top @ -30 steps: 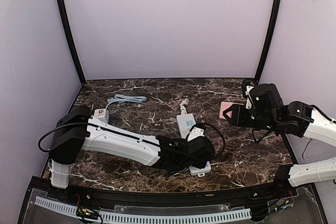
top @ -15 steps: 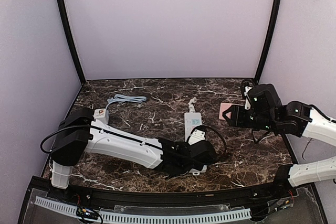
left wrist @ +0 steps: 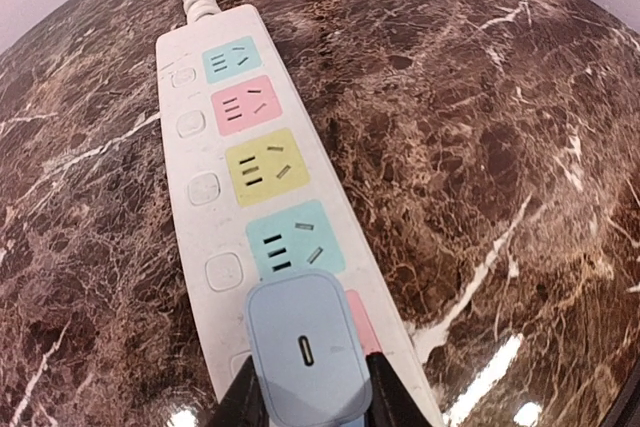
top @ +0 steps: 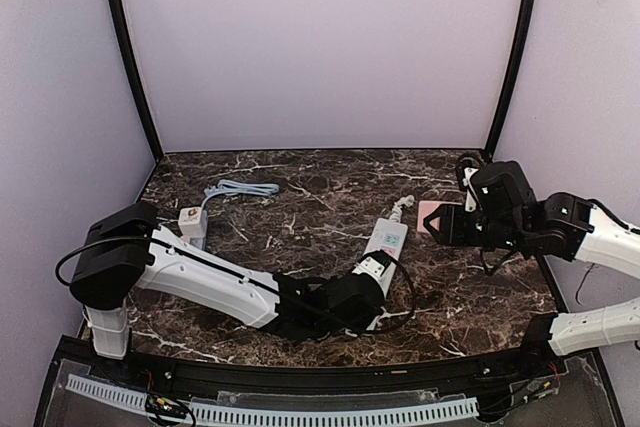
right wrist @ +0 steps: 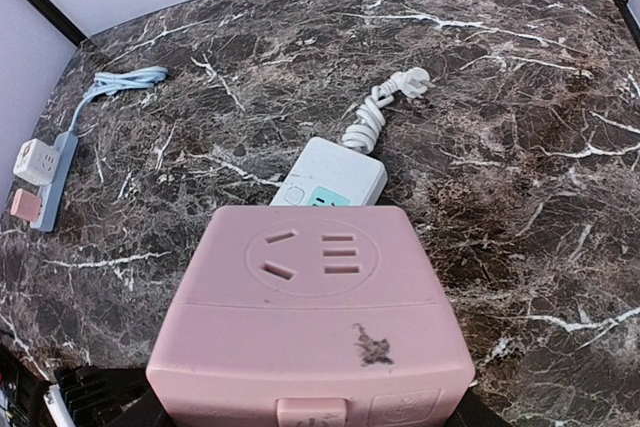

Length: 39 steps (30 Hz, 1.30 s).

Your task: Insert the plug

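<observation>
My left gripper (left wrist: 312,399) is shut on a light blue charger plug (left wrist: 308,347). The plug is right over the near pink socket of a white power strip (left wrist: 195,137) with coloured sockets; its prongs are hidden, so I cannot tell if they are in. In the top view the strip (top: 386,240) lies tilted at table centre, with the left gripper (top: 362,292) at its near end. My right gripper (top: 447,221) is shut on a pink socket cube (right wrist: 315,317) and holds it above the table at the right.
A small strip with a white cube adapter (top: 192,219) lies at the left, also in the right wrist view (right wrist: 40,172). A light blue cable (top: 240,189) lies behind it. The strip's white coiled cord (right wrist: 385,107) trails toward the back. The enclosure walls stand close.
The power strip's far end has swung to the right as my left gripper with the plug drew back toward the near edge. The right arm has barely moved.
</observation>
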Tool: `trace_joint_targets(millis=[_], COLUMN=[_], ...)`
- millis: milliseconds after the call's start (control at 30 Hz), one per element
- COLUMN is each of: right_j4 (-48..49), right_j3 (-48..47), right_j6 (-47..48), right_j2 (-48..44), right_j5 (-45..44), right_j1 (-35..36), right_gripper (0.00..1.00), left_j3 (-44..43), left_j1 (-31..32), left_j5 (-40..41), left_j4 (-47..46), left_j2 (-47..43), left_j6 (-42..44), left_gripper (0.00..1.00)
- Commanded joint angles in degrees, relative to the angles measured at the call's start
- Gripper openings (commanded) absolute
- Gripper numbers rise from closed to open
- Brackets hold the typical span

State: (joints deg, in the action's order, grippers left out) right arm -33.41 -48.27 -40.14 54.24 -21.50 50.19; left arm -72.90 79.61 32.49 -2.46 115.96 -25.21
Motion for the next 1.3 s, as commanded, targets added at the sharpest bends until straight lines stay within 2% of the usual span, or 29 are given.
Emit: trace_joint_targets(millis=[0,533,833,900,1000,1167,1267], right_j4=[0.2,-5.2,-5.6,-6.0,-6.6,-7.3,-7.7], right_j3=[-1.7,-6.9,-8.2,-8.7,-9.3,-9.9,-10.3], right_j6=[2.8,7.2,7.4,7.6,7.9,8.3,8.4], right_j2=[-0.5,4.7,7.4,8.1,9.0,9.6,9.7], right_j5=[2.6,10.5,11.7,11.8,12.0,12.2,12.2], right_j1=[-0.4,-0.3,-0.4,-0.2,-0.3,-0.3,-0.3], right_gripper=[0.15,0.12,0.11,0.11,0.11,0.1,0.1], left_j3=[7.2,15.7,17.6,18.0,17.9,17.8,17.6], left_j1=[0.5,0.1,-2.9,-3.3,-3.6,-3.7,-3.7], left_j5=[-5.5,-15.7,-17.5,-17.0,-17.1,-18.2,-19.7], left_j4=[0.4,-0.2,0.9,0.5,0.0,-0.5,-0.6], left_j2=[-3.2,-7.8,-8.7,-8.7,-9.2,-10.4,-11.7], left_j6=[13.2,28.7,29.9,29.5,29.2,30.2,30.5], left_gripper=[0.28,0.28,0.3,0.36,0.51,0.66,0.79])
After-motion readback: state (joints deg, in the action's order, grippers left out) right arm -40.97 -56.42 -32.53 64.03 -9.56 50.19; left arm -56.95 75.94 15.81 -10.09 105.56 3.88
